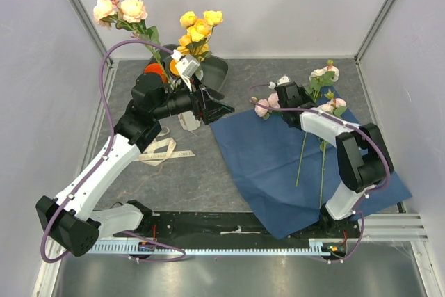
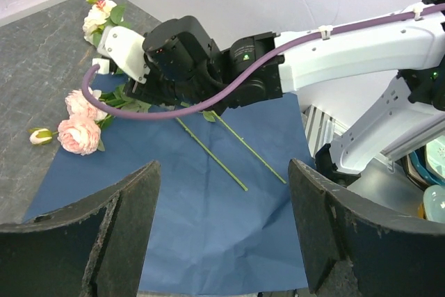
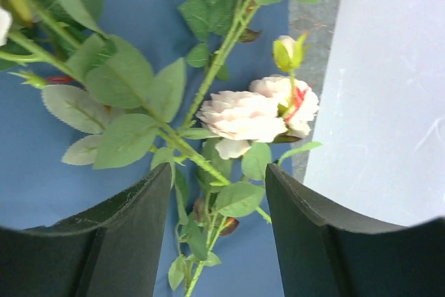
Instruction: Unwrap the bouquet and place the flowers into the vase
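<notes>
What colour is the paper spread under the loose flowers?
The paper is dark blue, clearest in the top external view.

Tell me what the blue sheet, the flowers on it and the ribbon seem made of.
Blue sheet: likely matte paper; it shows faint creases.
Flowers: probably artificial, with fabric-like petals and leaves on stiff, straight, plastic-looking stems.
Ribbon: cream strip lying in flat loops; cloth or paper, unclear.

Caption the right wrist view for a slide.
Right gripper, jaws open, poised over pink-rose stems lying on the blue paper.
</notes>
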`<move>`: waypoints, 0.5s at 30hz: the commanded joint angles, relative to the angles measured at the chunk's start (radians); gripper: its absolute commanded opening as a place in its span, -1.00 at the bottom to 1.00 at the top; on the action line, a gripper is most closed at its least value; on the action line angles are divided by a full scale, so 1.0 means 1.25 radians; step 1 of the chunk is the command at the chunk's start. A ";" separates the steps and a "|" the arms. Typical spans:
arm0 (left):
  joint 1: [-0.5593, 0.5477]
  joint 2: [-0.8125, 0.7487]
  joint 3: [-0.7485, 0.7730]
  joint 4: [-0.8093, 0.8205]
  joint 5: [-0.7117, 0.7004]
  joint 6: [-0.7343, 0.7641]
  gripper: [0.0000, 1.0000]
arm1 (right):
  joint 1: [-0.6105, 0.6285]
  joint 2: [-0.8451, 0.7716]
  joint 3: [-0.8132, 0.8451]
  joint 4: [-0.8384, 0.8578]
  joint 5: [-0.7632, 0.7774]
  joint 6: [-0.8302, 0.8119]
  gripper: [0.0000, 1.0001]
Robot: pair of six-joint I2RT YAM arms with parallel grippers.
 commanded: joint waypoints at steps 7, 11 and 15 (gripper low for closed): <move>-0.002 0.008 0.003 0.031 0.028 -0.029 0.60 | -0.005 0.052 0.003 -0.011 0.026 -0.007 0.22; -0.002 0.010 0.002 0.030 0.030 -0.032 0.60 | -0.005 0.091 0.010 0.033 0.007 -0.011 0.20; -0.002 0.010 0.002 0.031 0.030 -0.034 0.60 | -0.005 0.124 0.011 0.075 0.025 -0.036 0.21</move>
